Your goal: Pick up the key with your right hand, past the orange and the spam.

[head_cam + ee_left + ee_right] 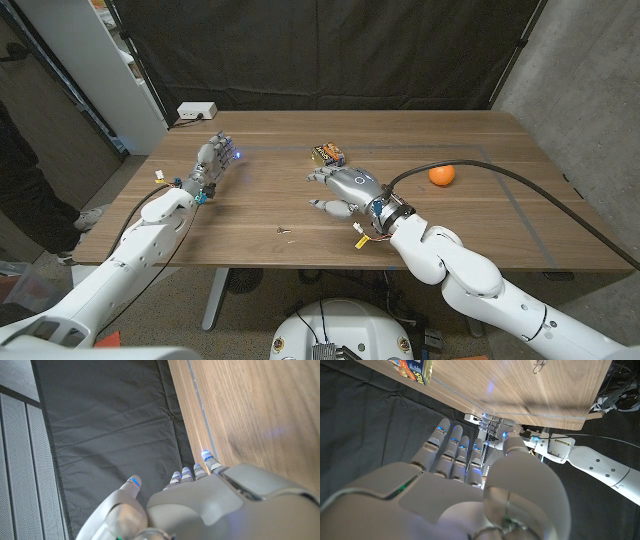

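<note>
The key [284,231] is a small metal piece lying on the wooden table [260,205] near its front edge; it also appears in the right wrist view as the key [538,367]. My right hand [345,190] hovers mid-table, fingers spread, holding nothing, to the right of the key and a little farther back. The spam can [328,154] sits just behind that hand, its yellow-and-blue label on the spam can [415,367] clear in the right wrist view. The orange [442,176] lies farther right. My left hand [213,160] stands at the left with straight fingers, empty.
A black cable [500,170] runs across the table's right part towards my right wrist. A white box [196,110] sits at the back left edge. A person [25,170] stands by the left side. A black curtain [330,50] hangs behind.
</note>
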